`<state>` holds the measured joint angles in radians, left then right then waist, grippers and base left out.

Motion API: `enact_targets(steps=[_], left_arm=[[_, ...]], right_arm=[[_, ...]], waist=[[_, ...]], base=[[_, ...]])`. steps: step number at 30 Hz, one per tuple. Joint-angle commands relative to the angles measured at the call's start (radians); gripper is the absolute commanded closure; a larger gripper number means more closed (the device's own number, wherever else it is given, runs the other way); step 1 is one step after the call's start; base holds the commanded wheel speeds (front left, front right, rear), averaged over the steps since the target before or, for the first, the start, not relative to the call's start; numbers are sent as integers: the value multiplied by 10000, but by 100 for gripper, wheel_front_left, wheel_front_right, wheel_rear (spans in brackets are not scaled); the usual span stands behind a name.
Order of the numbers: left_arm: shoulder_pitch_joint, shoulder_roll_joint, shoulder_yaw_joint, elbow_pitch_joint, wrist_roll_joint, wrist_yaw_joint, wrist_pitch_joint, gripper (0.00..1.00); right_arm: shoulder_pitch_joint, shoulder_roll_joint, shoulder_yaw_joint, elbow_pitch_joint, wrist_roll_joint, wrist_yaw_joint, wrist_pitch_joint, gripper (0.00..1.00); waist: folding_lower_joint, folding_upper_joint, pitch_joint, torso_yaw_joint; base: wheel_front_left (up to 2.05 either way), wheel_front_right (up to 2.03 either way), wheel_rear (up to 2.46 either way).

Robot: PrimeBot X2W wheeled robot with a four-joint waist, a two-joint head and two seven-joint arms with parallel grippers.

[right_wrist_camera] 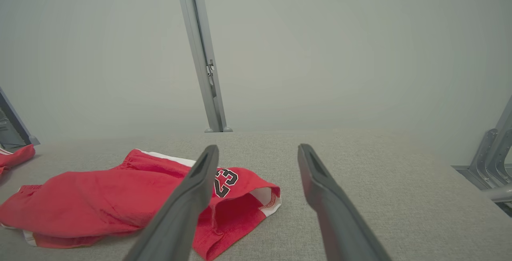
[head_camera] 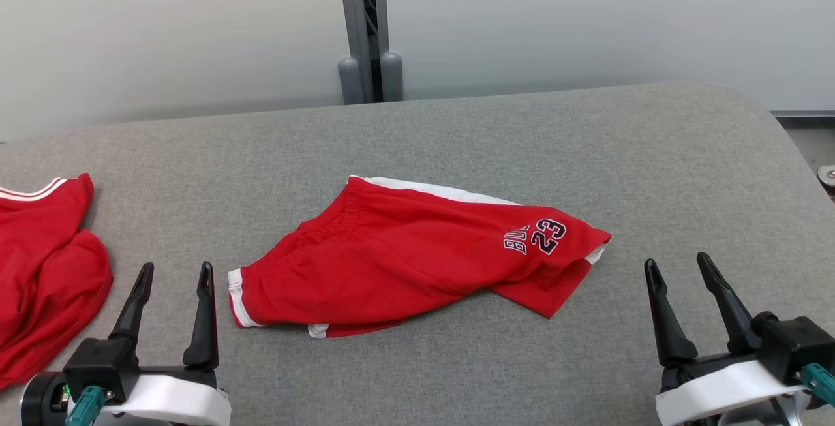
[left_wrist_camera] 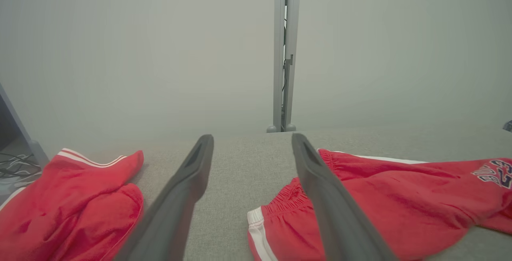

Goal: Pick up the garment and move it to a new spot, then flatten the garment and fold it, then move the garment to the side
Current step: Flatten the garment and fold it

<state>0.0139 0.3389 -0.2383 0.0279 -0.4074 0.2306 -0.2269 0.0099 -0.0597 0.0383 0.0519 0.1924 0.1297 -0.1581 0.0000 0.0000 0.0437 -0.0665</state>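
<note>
- Red fabric shorts with white side stripes are lying near the middle of the grey cloth-covered table, rumpled and not yet flattened.
- Their gathered elastic waistband is pointing toward the robot's left and the leg openings toward its right, with one leg lying partly over the other.
- A dark and white print with the number 23 is showing on the upper leg, close to the hem.
- The left gripper is sitting at the lower left of the head view, just beside the waistband end of the shorts and not touching them.
- Its two long dark fingers are standing wide apart and gripping nothing.
- In the left wrist view the left gripper is framing bare grey cloth, and the waistband corner of the shorts is lying behind one finger.
- The right gripper is sitting at the lower right, near the leg end of the shorts, with a strip of bare table lying between them.
- Its fingers are also spreading wide and carrying nothing.
- In the right wrist view one finger of the right gripper is crossing in front of the printed leg.
- A second red garment with white-striped trim is lying bunched at the table's left edge, well apart from the shorts.
- A grey metal post is standing behind the table's far edge, against a pale wall.
</note>
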Motion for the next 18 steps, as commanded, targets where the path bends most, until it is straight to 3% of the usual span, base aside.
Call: enact_targets(steps=[1,18], left_arm=[[81,93,30,21,-46,58,-5,0],[81,13,-50,273,-242,171,197,0]], right_arm=[[150,13,-36,-51,-6,19,71,0],[229,62,67,-229,-17,20,227,0]], waist=[[0,0,-32,-3],[0,0,-116,-61]], base=[[0,0,0],[0,0,0]])
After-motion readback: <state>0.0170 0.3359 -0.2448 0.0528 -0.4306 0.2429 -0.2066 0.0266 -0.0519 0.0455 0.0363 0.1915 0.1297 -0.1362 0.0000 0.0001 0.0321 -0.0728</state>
